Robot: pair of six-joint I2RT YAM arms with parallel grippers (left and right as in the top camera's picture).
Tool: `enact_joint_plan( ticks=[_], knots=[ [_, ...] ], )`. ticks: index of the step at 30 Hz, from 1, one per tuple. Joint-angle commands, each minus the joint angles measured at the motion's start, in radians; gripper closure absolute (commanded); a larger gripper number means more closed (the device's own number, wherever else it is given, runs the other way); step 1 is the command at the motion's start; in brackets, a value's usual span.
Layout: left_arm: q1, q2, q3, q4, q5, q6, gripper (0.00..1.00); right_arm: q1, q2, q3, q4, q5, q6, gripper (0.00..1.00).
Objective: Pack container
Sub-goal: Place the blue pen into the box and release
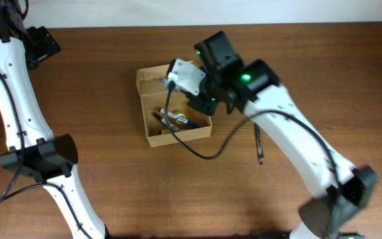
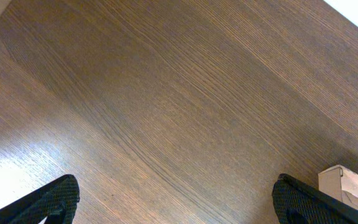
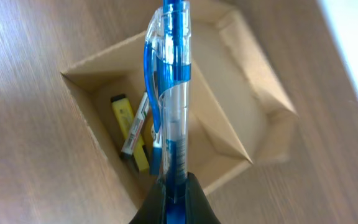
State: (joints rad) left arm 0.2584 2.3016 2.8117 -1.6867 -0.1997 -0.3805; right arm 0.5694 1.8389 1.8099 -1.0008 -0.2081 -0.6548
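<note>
Hanging above the open container, the right tool is pressed together on a blue-and-clear pen. In the wrist view the pen runs straight away from the fingers, its far end past the box's mouth.

Seen from overhead, the container sits on the brown table a little toward 11 o'clock of the table's middle. Its flap lid is folded back on the 12 o'clock side. Inside, a yellow highlighter and a pale-barrelled marker lie touching each other along one wall.

A thin dark pen lies on the wood at 3 o'clock of the box, apart from it and partly under the right arm.

The left tool is far off at 10 o'clock, near the table's back corner. Its fingers are wide apart with nothing between them, over bare wood. A corner of the container shows at 4 o'clock in its wrist view.
</note>
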Motion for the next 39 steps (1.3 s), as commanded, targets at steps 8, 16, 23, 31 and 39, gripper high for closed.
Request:
enact_joint_plan(
  ticks=[8,16,23,31,39],
  knots=[
    [0.005,0.006,0.003,0.000,-0.014,0.016,0.00,0.007,0.247,0.002,0.078,-0.073,-0.100,0.96],
    [0.005,0.006,0.003,0.000,-0.014,0.016,0.00,0.034,0.319,0.000,0.034,-0.073,-0.089,0.96],
    [0.005,0.007,0.003,0.000,-0.014,0.016,0.00,0.066,0.335,-0.004,0.024,-0.069,-0.063,0.96],
    [0.005,0.006,0.003,0.000,-0.014,0.016,0.00,0.065,0.391,-0.004,0.013,0.016,-0.083,0.96],
    [0.005,0.007,0.003,0.000,-0.014,0.016,0.00,0.066,0.420,-0.003,0.006,0.064,-0.087,0.85]
  ],
)
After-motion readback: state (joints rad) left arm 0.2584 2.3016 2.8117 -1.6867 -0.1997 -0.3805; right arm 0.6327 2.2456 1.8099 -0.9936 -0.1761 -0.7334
